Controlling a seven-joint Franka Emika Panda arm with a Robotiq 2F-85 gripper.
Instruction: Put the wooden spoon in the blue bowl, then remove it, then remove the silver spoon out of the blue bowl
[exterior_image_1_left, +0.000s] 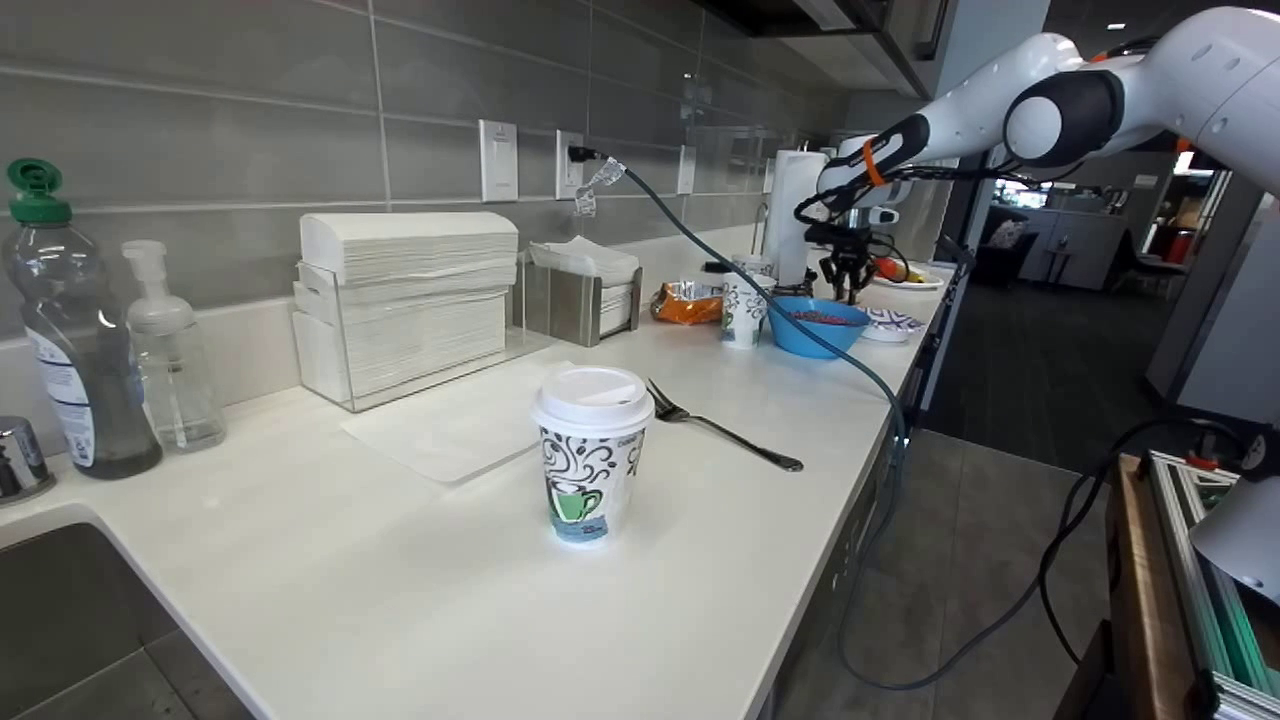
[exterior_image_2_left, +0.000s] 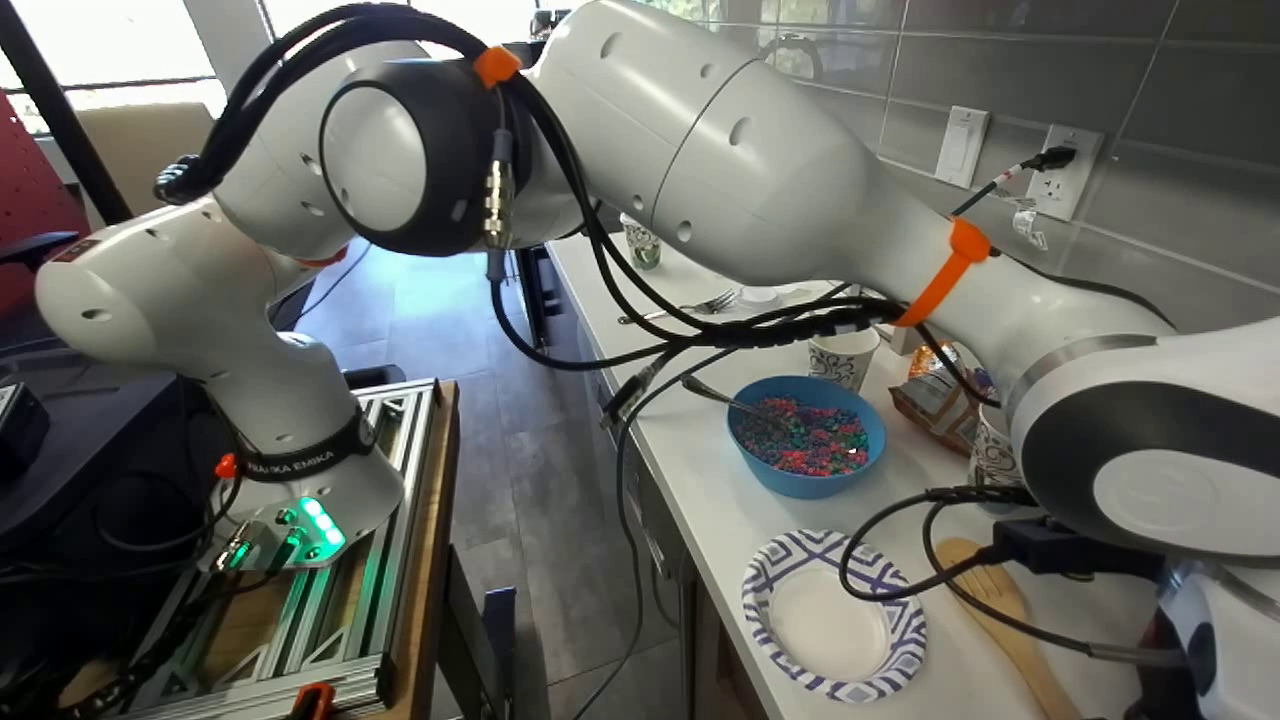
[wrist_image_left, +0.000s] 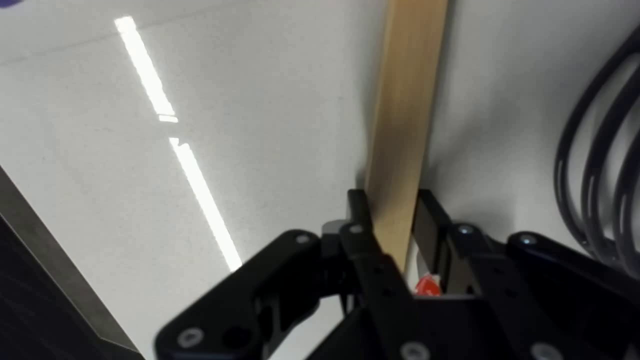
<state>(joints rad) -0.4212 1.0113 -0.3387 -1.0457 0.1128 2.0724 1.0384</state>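
The blue bowl (exterior_image_2_left: 805, 484) holds many small coloured pieces; it also shows in an exterior view (exterior_image_1_left: 800, 341). The silver spoon (exterior_image_2_left: 712, 392) rests in it, its handle leaning out over the rim. The wooden spoon (exterior_image_2_left: 1025, 662) has a slotted head and lies along the counter near the paper plate. Its handle (wrist_image_left: 407, 100) shows in the wrist view. My gripper (wrist_image_left: 391, 196) is shut on that handle, a finger against each side. It also shows beyond the bowl in an exterior view (exterior_image_1_left: 848, 275). The wooden spoon touches the counter.
A patterned paper plate (exterior_image_2_left: 828, 640) lies near the counter's front edge beside the bowl. Paper cups (exterior_image_2_left: 843, 358) and a snack bag (exterior_image_2_left: 935, 410) stand near the bowl. A dark cable (exterior_image_1_left: 690, 235) crosses before the bowl. A fork (exterior_image_1_left: 725, 430) and lidded cup (exterior_image_1_left: 592, 450) are farther along.
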